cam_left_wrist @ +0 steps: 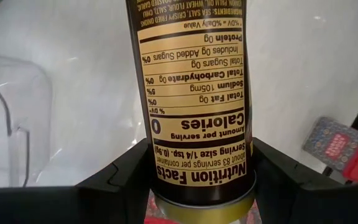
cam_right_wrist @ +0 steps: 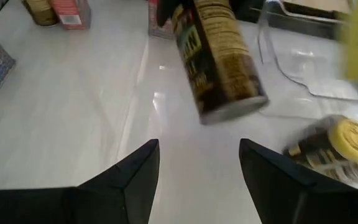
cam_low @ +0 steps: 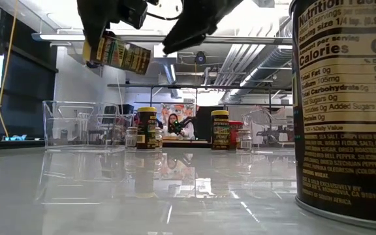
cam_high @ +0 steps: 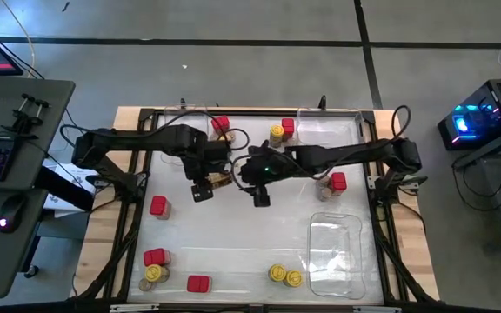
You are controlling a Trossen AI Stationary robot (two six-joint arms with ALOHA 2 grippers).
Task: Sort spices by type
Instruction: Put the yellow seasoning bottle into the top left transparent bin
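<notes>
i have a yellow-lidded jar (cam_left_wrist: pixel 194 106) clamped between my left gripper's (cam_high: pixel 203 190) fingers, lifted clear off the white table (cam_high: pixel 233 235) near its middle and tilted in the air. my right gripper (cam_high: pixel 260 197) hangs just beside it with its fingers spread and nothing between them.

two clear trays (cam_high: pixel 333 252) show plainly: the one at the right front holds nothing that i can see; the one at the back right (cam_high: pixel 329 130) seems bare too, with spices standing just outside it.

looking down i count about five yellow lids on the table: one at the back (cam_high: pixel 277 133), one at the front left (cam_high: pixel 152 274), two at the front middle (cam_high: pixel 285 276), and one by the back left red box, partly hidden. red boxes (cam_high: pixel 158 206) number six: two at the back, one at the left, one at the right, two at the front left. brown-lidded jars i cannot pick out with any certainty
</notes>
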